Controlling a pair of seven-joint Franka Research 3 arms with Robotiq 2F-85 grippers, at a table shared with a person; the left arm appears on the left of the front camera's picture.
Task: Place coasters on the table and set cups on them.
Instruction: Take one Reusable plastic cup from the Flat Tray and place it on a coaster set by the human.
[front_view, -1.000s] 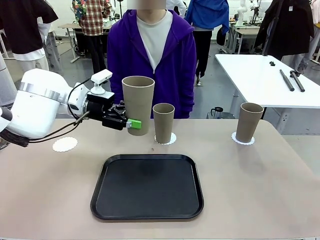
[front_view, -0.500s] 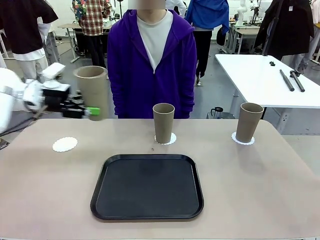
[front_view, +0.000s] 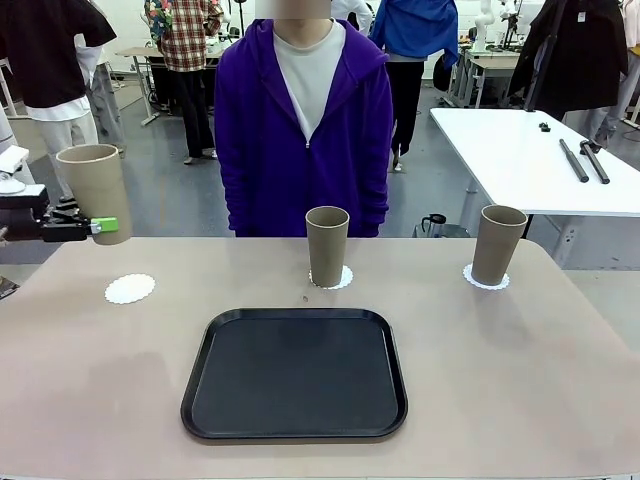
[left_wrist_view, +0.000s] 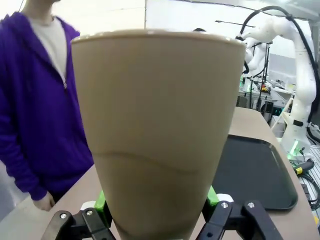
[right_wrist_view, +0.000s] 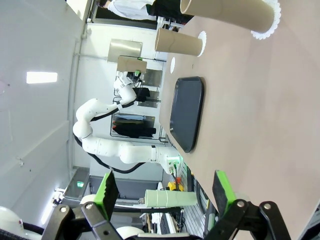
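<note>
Black tray (front_view: 294, 375) mid-table | cups (front_view: 327, 246) on coasters (front_view: 487, 279) behind

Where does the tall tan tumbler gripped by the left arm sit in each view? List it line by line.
Front view: tall tan tumbler at far left, held aloft.
Left wrist view: tumbler close up, centre, between the fingers.
Right wrist view: tumbler small, upper left.
Shared landmark: black rectangular tray.
</note>
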